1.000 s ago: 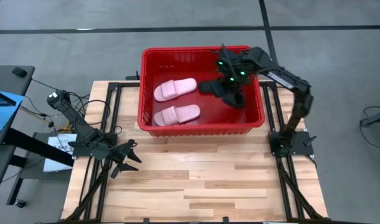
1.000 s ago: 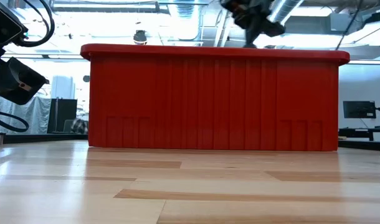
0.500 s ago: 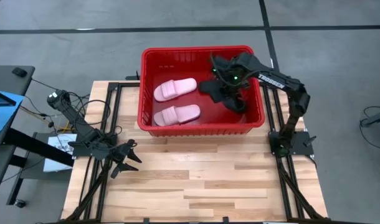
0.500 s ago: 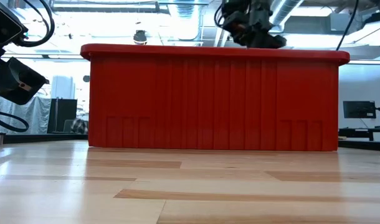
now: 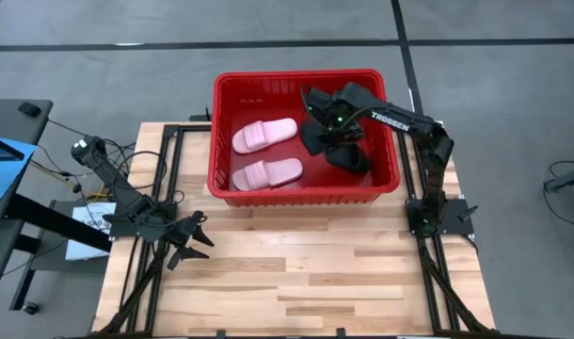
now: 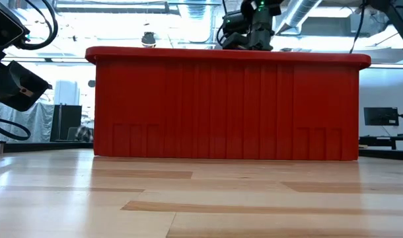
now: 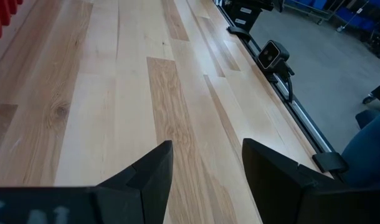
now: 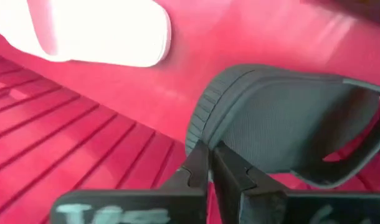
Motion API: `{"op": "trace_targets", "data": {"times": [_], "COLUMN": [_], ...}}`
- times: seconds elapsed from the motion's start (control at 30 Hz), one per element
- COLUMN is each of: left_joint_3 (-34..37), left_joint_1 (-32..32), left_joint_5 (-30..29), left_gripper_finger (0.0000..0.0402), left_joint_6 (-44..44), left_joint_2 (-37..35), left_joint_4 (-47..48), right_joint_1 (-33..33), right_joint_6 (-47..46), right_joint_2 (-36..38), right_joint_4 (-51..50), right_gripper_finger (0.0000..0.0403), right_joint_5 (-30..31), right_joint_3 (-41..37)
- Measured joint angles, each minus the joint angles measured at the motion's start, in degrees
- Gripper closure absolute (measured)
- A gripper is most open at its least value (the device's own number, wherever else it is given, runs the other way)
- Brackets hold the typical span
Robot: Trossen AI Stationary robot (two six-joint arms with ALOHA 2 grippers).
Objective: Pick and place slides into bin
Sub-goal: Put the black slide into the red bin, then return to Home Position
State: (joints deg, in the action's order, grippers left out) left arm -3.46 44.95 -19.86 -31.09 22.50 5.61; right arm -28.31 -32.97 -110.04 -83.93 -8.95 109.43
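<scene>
A: How far along are we?

B: Nearly done, I'd judge. Both pale pink slides [image 5: 265, 134] [image 5: 267, 173] lie flat in the bin [image 5: 226, 193], which sits at the bench's [image 5: 296, 282] far edge, near the middle. One pink slide is toward the bin's far wall, the other by its near wall.

A: And the black ones?

B: One black slide [image 5: 348, 157] rests on the bin floor toward its right side. The last black slide [image 8: 289, 124] is pinched by its edge in the right hand [image 8: 212, 158], fingers pressed tight on the sole, low inside the bin beside the pink pair.

A: So what's left?

B: By my reading, only the release: let the slide drop and lift clear. No slide shows on the bare boards outside the bin.

A: The other arm?

B: The left hand [image 7: 205, 168] waits near the bench's left edge, fingers spread, holding nothing.
</scene>
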Motion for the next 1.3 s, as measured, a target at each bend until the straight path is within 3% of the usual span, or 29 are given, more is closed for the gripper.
{"op": "trace_targets", "data": {"times": [0.53,1.03,1.3], "left_joint_3": [0.00,0.00,0.00], "left_joint_1": [0.00,0.02,0.00], "left_joint_5": [-0.02,-0.02,-0.01], "left_gripper_finger": [0.0219,0.0219,0.0219], "left_joint_6": [-0.01,0.00,0.00], "left_joint_2": [-0.01,-0.01,0.00], "left_joint_4": [0.01,0.02,0.01], "right_joint_1": [-0.64,-0.71,-0.73], "right_joint_6": [1.85,3.07,3.41], "right_joint_2": [-1.84,-1.86,-1.86], "right_joint_4": [2.07,3.59,6.39], "right_gripper_finger": [0.0398,0.0226,0.0194], "right_joint_5": [-0.88,-1.42,-2.90], "right_joint_3": [0.00,0.00,0.00]}}
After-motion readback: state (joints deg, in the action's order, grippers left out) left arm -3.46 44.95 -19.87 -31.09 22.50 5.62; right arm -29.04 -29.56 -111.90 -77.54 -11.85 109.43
